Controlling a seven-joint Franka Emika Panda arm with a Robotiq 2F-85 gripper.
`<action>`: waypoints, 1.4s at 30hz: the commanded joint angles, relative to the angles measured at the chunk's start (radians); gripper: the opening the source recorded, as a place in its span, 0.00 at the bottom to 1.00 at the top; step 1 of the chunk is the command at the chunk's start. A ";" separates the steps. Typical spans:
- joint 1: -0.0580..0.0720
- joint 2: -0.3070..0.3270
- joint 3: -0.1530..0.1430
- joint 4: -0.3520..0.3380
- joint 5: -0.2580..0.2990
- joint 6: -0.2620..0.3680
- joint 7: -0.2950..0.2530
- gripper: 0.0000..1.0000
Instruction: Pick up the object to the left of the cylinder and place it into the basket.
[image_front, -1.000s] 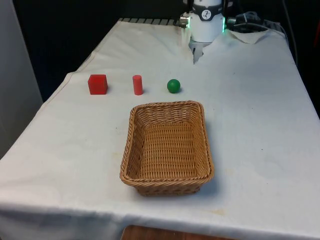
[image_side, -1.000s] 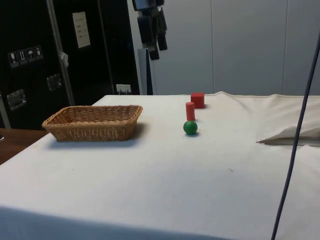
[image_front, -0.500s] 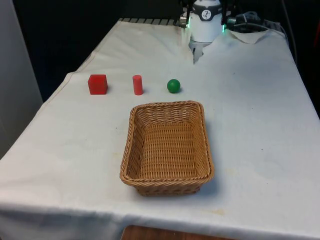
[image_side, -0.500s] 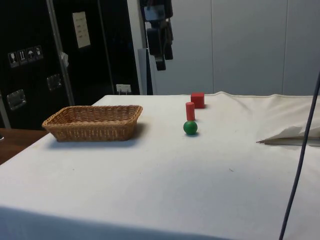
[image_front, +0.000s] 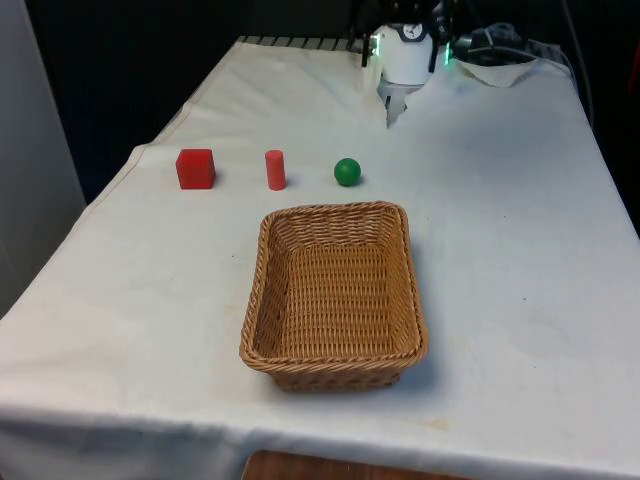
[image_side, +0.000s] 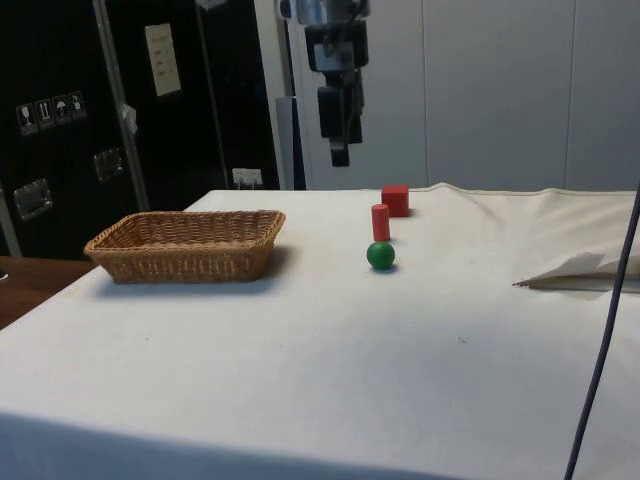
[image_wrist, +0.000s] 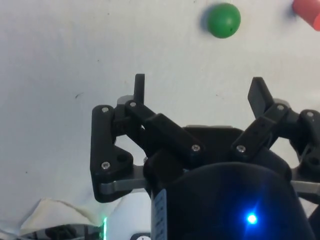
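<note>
My pincer (image_wrist: 197, 90), spread wide and empty, hangs high above the bench (image_side: 420, 330). The red cube (image_side: 395, 200) lies well below and beyond it, past the red cylinder (image_side: 380, 222). Risk: descending on the nearer green ball (image_wrist: 223, 20) or cylinder, mistaking the target.

The gripper (image_wrist: 199, 92) is seen spread wide above white cloth (image_wrist: 75, 50), a green ball (image_wrist: 223, 20) beyond its 2 fingertips.

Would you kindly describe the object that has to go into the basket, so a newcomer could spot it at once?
Start at the wicker basket mid-table. Beyond it runs a row of three small things; take the one at the front view's left end, the red cube. Its neighbours are a red cylinder and a green ball.
</note>
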 joint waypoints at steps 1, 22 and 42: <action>-0.006 -0.008 -0.002 -0.015 -0.016 0.022 0.005 1.00; -0.012 0.043 -0.101 -0.102 -0.014 0.172 -0.064 1.00; -0.012 0.179 -0.132 -0.148 0.031 0.375 -0.087 1.00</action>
